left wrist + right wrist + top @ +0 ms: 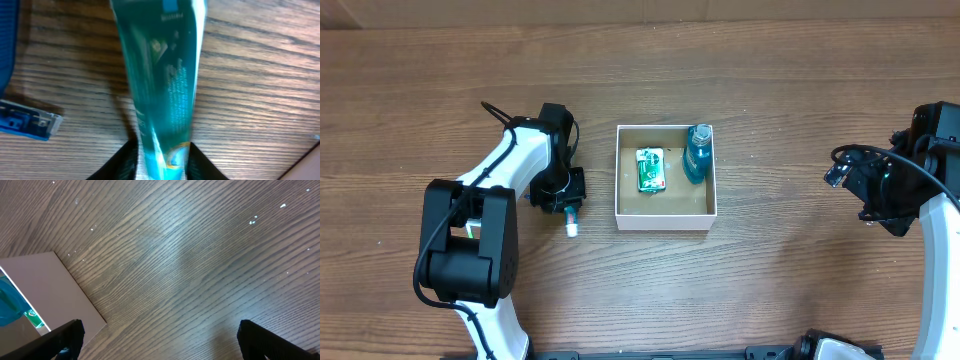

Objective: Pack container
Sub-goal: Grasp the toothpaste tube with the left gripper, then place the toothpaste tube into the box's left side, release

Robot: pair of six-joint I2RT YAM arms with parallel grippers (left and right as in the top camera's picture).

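Observation:
The container (665,218), a square white-walled box with a brown floor, sits mid-table. Inside it are a green packet (651,169) and a blue bottle (697,153). My left gripper (568,200) is just left of the box and is shut on a teal tube (160,75), which runs up between the jaws (162,161). The tube's white cap (572,228) pokes out below the gripper. My right gripper (878,200) is open and empty over bare wood far right of the box. Between its wide-apart fingers (160,340) only wood shows, and the box's white wall (45,285) is at left.
The left wrist view shows a small blue and white item (27,122) on the wood left of the tube and a dark blue shape (9,45) at the left edge. The table (800,290) is brown wood.

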